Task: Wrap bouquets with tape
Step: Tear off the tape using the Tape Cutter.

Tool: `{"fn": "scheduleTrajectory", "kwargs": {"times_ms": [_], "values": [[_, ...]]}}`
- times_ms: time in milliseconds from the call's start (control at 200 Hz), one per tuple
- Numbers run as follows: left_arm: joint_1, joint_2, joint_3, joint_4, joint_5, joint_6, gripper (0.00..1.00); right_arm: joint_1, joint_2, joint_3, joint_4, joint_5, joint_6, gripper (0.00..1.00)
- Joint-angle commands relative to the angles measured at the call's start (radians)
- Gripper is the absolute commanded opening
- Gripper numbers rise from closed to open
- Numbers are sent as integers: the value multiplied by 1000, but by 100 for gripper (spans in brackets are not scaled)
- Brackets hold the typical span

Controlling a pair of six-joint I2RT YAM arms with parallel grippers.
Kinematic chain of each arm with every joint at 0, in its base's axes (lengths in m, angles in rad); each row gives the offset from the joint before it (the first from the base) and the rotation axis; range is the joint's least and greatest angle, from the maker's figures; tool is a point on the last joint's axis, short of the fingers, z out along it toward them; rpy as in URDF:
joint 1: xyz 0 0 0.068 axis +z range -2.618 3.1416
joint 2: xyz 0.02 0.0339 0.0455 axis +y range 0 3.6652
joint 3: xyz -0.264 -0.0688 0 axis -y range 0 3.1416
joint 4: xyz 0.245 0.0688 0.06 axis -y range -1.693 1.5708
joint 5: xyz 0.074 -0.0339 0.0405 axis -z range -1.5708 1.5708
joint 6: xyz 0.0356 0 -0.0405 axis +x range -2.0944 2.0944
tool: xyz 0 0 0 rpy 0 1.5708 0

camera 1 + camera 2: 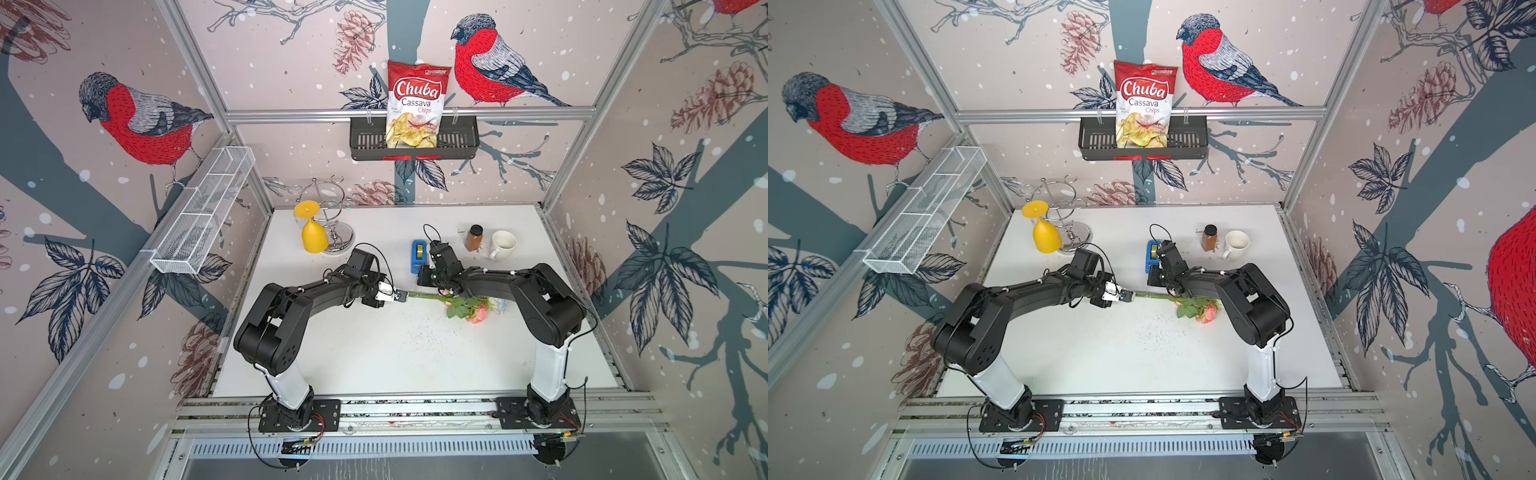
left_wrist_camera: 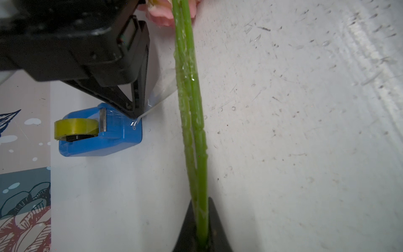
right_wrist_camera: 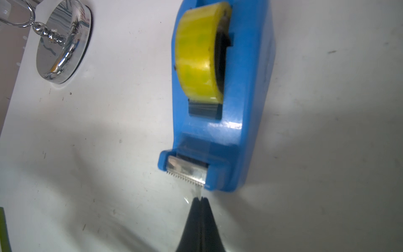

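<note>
The bouquets (image 1: 465,306) lie across mid-table, pink blooms to the right and long green stems (image 2: 192,109) pointing left. My left gripper (image 1: 401,296) (image 2: 202,218) is shut on the stem ends. Behind them stands the blue dispenser (image 1: 417,257) (image 3: 246,109) with its yellowish tape (image 3: 198,52) roll. My right gripper (image 3: 200,198) (image 2: 136,117) is shut at the serrated cutter, pinching the clear tape end. In the left wrist view a clear strip (image 2: 162,92) runs from those tips to the stems.
A brown spice jar (image 1: 473,238) and a white mug (image 1: 503,245) stand back right. An upturned yellow glass (image 1: 313,237) leans by a chrome stand (image 1: 337,232) back left. On the back wall hangs a black basket (image 1: 457,141) with a chips bag.
</note>
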Motion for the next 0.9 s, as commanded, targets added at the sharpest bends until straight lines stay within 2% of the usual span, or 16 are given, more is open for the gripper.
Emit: {"fn": "scheduleTrajectory", "kwargs": {"times_ms": [0,250,370,510,590,635,750,795,896], "values": [[-3,-12,-5,-53,99,25,0,4,16,-13,-137,48,28,0],[-3,-29,-8,-52,103,28,0,54,7,-36,-170,169,58,0],[-3,-40,-13,-48,114,28,0,43,-9,-45,-165,146,62,0],[-4,-45,-11,-47,110,24,0,49,-101,-37,-142,137,46,1],[-5,-51,-2,-42,124,1,0,52,-169,8,-153,152,7,13],[-4,-57,12,-48,137,-20,0,55,-220,41,-165,173,-20,26],[-5,-85,41,-60,155,-89,0,58,-332,133,-214,233,-115,36],[-5,-103,48,-49,167,-130,0,60,-377,172,-242,267,-156,43],[-5,-157,55,16,195,-282,0,79,-492,198,-241,301,-284,50]]}}
